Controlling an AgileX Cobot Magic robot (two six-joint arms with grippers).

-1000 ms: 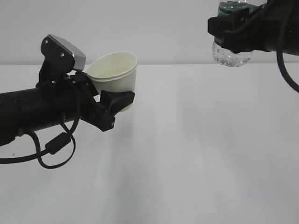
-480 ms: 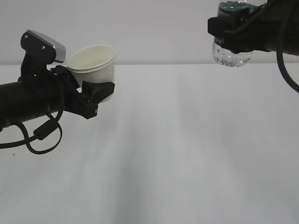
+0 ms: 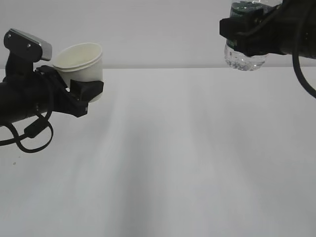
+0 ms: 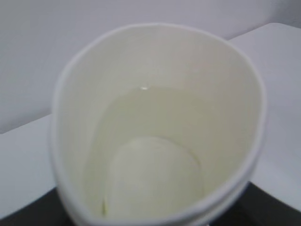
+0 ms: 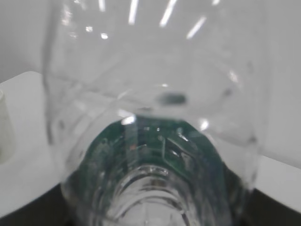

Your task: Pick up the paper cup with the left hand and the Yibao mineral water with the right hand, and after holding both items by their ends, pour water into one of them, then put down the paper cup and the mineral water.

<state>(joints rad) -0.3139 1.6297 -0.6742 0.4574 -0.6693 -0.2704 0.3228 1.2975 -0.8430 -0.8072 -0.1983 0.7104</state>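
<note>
L hand point(image 3: 88, 92): your L gripper's clamped on paper cup point(image 3: 81, 64), held upright above table point(image 3: 187, 158), far left.
Cup inside: some water point(image 4: 155, 155).
R hand point(image 3: 247, 37): clamped on Yibao mineral water point(image 3: 244, 58), upper right, high above table.

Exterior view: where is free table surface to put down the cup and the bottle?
The table is bare below and between the left hand holding the paper cup and the right hand holding the Yibao mineral water. No crowded patch is visible.
</note>
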